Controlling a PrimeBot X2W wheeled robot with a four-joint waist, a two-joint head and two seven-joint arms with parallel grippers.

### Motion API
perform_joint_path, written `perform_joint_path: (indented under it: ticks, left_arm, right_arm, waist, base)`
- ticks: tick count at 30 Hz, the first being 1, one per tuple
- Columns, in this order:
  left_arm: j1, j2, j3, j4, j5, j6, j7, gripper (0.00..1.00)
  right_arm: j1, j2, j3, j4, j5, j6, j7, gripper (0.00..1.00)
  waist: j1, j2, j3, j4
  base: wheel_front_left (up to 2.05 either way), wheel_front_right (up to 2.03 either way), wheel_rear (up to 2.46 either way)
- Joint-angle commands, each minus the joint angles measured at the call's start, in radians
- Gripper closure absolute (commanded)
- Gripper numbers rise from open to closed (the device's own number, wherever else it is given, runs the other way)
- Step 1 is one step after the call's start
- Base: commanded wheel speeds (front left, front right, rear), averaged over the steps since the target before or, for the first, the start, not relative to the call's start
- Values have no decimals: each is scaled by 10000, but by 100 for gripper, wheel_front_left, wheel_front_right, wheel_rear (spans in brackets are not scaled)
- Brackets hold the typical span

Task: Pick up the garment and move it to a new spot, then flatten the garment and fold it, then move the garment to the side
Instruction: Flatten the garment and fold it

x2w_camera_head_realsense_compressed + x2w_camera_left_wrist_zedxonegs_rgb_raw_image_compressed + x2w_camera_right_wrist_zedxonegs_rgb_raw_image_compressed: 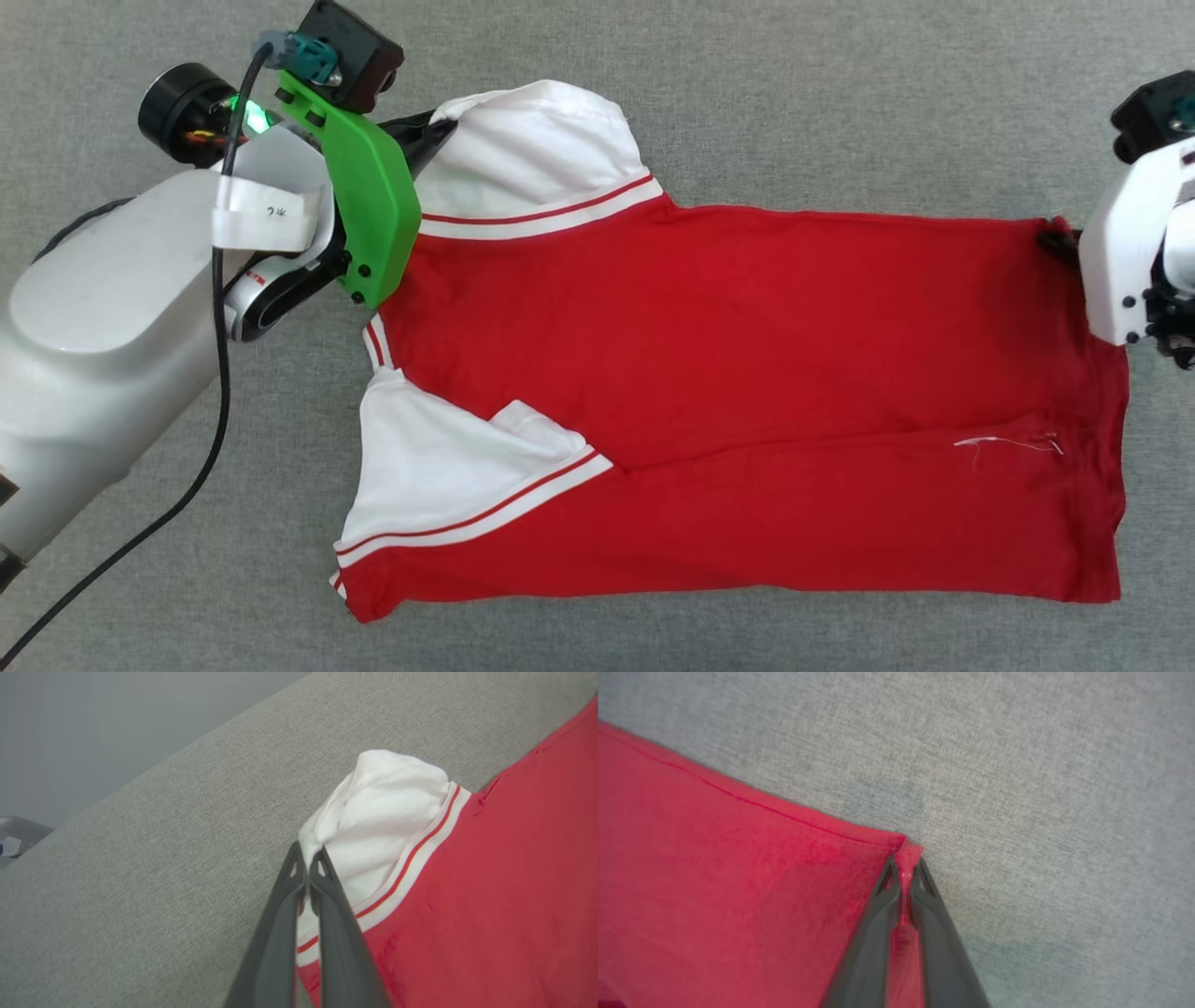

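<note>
The garment (728,373), a red T-shirt with white sleeves and striped trim, lies spread sideways on the grey cloth surface, collar end to the left, hem to the right. My left gripper (434,131) is shut on the edge of the far white sleeve (383,807); in the left wrist view the left gripper (308,856) has white cloth pinched between its tips. My right gripper (1060,245) is shut on the far hem corner; in the right wrist view the right gripper (905,863) holds red fabric (738,868) between its fingers.
The grey fabric surface (747,103) extends all around the shirt. Its edge (140,772) runs diagonally in the left wrist view, with a pale wall beyond. A black cable (219,373) hangs along my left arm. A loose white thread (1008,443) lies on the shirt near the hem.
</note>
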Motion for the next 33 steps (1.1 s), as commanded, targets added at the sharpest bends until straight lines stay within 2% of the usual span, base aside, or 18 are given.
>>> perform_joint_path:
  ticks: [1, 11, 18, 24, 33]
  left_arm:
    - [223, 58, 70, 70, -78, 36, -174, 100]
    - [1317, 169, 50, 143, -233, 186, -942, 100]
    - [2703, 618, -49, -635, -271, 672, -1361, 100]
    - [4079, 967, -126, -1540, -334, 1290, -1628, 100]
    - [5826, 1189, -187, -2364, -594, 1907, -1938, 100]
  right_arm:
    - [92, 118, 207, 148, 67, 2, -340, 100]
    - [884, -68, 406, -620, 393, 2, -2987, 100]
    - [2129, -223, 382, -968, 527, 2, -3914, 100]
    - [3549, -333, 87, -1319, 674, 2, -4534, 100]
    - [5564, -361, -654, -1981, 726, 2, -5015, 100]
  waist:
    - [0, 0, -226, -78]
    - [0, 0, -1491, -134]
    - [0, 0, -2302, -91]
    - [0, 0, -2882, 37]
    - [0, 0, -3265, 136]
  base:
    - [0, 0, 0]
    - [0, 0, 0]
    - [0, 0, 0]
    - [0, 0, 0]
    - [0, 0, 0]
